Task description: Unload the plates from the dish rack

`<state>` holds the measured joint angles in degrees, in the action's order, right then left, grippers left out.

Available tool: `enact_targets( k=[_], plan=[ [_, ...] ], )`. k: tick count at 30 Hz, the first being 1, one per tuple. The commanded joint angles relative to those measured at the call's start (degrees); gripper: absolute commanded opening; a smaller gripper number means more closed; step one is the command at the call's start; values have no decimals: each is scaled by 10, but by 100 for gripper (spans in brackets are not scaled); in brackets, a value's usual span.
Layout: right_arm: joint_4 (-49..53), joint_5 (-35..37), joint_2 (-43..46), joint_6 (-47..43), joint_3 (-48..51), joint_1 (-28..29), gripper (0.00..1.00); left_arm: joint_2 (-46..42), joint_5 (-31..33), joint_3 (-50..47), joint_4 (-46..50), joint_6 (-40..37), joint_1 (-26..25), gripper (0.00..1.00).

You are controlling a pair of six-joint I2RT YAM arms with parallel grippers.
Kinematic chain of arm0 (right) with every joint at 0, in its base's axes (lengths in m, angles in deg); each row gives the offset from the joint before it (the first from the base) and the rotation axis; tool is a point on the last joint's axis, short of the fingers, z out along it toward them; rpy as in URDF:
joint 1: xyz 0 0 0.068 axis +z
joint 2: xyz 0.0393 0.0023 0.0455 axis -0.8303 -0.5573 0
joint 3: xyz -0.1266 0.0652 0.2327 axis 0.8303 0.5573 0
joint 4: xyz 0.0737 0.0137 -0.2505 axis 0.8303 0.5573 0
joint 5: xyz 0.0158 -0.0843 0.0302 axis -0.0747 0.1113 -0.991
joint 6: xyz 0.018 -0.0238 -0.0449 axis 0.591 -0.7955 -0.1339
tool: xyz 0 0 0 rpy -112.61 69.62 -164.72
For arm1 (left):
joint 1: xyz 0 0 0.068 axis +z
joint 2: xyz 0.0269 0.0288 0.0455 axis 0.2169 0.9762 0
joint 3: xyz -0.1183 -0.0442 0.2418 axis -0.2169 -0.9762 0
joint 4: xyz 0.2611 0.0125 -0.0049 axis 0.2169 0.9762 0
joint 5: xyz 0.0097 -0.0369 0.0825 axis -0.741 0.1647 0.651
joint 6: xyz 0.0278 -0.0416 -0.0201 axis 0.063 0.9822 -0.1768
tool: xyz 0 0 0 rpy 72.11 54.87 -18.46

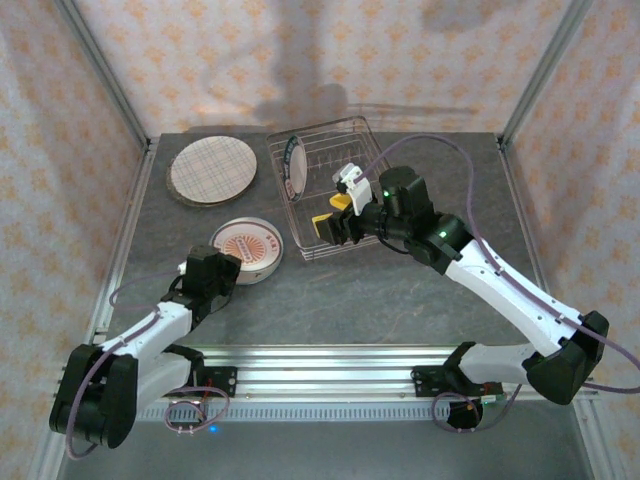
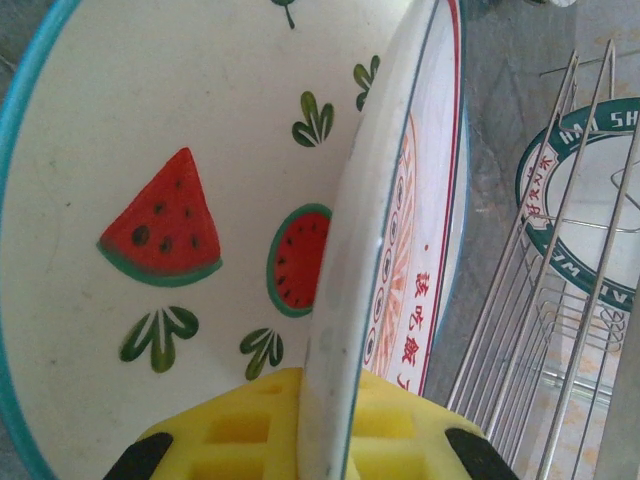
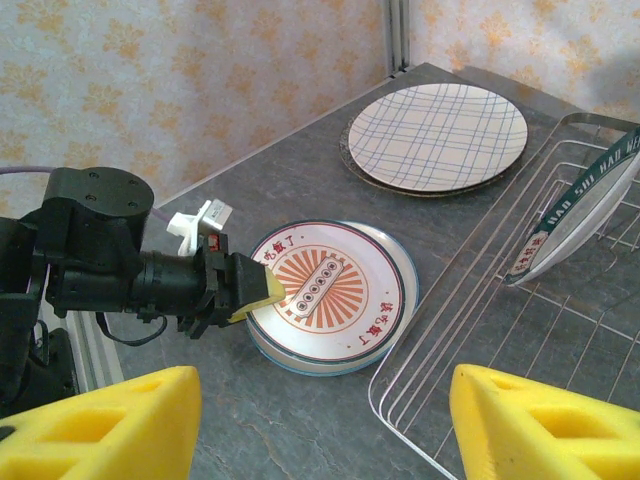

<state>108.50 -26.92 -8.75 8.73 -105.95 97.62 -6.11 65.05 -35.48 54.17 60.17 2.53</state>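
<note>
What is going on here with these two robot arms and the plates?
The left gripper is closed on the rim of a round white plate with a red sunburst pattern, over a white watermelon-painted plate on the grey table. A beige plaid plate lies farther back. The right gripper hangs open over the silver wire dish rack, where one green-rimmed plate stands on edge.

Silver wire dish rack (image 1: 325,172) holding one green-rimmed plate (image 1: 293,165) on edge; beside it, plaid plate (image 1: 212,170) lies flat and orange sunburst plate (image 1: 247,247) is held tilted by the left gripper.
</note>
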Motion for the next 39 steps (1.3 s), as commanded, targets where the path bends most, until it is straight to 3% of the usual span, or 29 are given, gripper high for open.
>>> enact_targets(
  k=[1,19,32,36,39],
  plan=[
    [-11,-3,-1,3,-12,4,67,6,14,17,-38,-17,4,0],
    [-6,-4,-7,9,-21,4,67,21,18,22,-14,-28,4,0],
    [-3,-1,-5,13,-23,4,67,16,15,37,23,-41,3,25],
    [-2,3,-6,15,-24,4,67,16,16,45,40,-44,4,39],
    [-3,3,-7,17,-24,4,67,16,14,51,50,-47,4,41]
  ],
)
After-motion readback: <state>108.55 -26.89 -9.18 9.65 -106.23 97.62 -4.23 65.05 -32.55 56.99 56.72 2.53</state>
